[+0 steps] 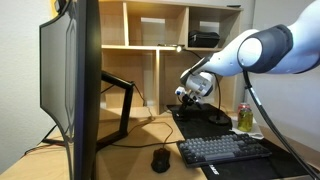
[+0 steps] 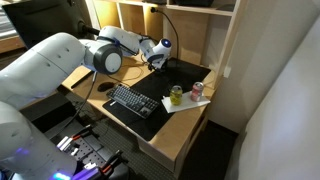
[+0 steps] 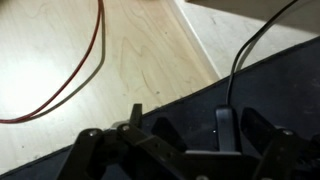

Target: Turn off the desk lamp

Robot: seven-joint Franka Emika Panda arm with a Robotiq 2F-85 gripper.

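Shows, in an exterior view, the gripper (image 1: 188, 93) low over the dark mat (image 1: 205, 125) just behind the keyboard (image 1: 225, 150). Places, in an exterior view, the desk lamp (image 2: 167, 27) behind the keyboard beside the gripper, with thin stem arching to a seemingly lit head. Reveals, in the wrist view, fingers (image 3: 228, 128) spread apart around a small black corded device; suggests a light, springy, tippable lamp, best pressed gently at its switch, never gripped by the stem.
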